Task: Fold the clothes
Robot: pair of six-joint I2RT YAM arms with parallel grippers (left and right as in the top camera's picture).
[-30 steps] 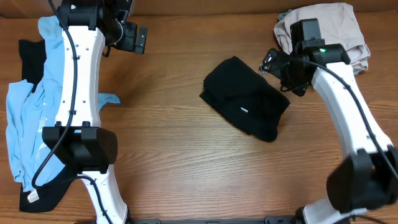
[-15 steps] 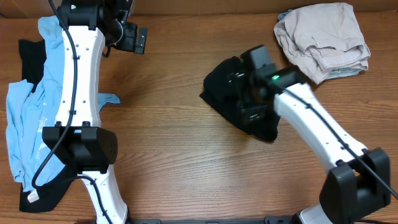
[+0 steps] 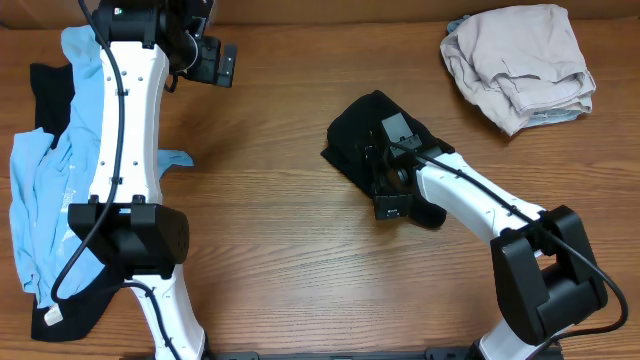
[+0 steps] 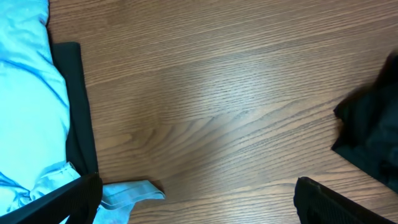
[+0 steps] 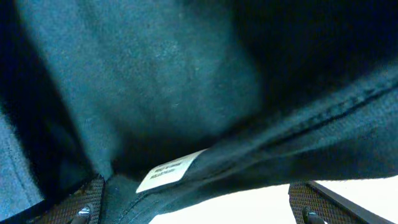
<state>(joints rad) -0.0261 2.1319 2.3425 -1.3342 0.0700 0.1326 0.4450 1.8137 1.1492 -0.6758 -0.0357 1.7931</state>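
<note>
A folded black garment [image 3: 357, 135] lies at the table's middle. My right gripper [image 3: 388, 188] is down on its front part. In the right wrist view the fingers [image 5: 199, 208] are spread wide, with the black cloth [image 5: 186, 81] and its white label [image 5: 171, 169] lying between them. My left gripper [image 3: 207, 62] hangs open and empty at the back left. In the left wrist view its jaws [image 4: 196, 205] are over bare wood, and the black garment's edge [image 4: 373, 130] shows at the right.
A folded beige pile [image 3: 520, 62] sits at the back right. A heap of light blue [image 3: 45, 180] and black clothes [image 3: 70, 315] lies along the left edge. It also shows in the left wrist view [image 4: 25, 93]. Bare wood lies in front.
My right arm has swung from beside the beige pile leftward and down onto the black garment. The left arm has not moved.
</note>
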